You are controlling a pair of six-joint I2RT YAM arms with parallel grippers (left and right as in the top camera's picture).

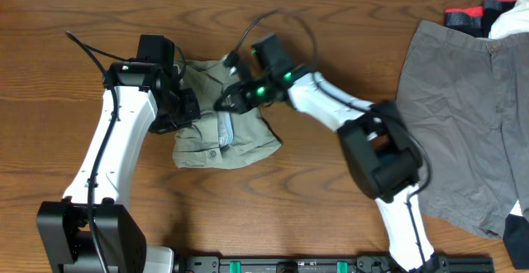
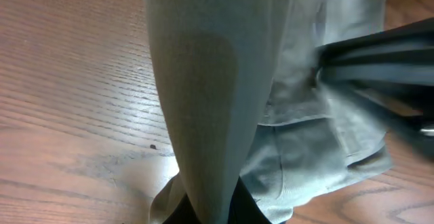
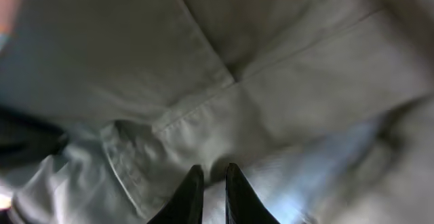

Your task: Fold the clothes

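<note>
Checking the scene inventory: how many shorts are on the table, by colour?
khaki shorts: 1
grey shorts: 1
Total: 2

We list one brown wood-grain table (image 1: 289,198). At its far right corner: a small red-and-black bundle (image 1: 463,16), with crumpled white cloth (image 1: 511,23) just beside it. Along its near edge: a black rail with green fittings (image 1: 281,265).
</note>
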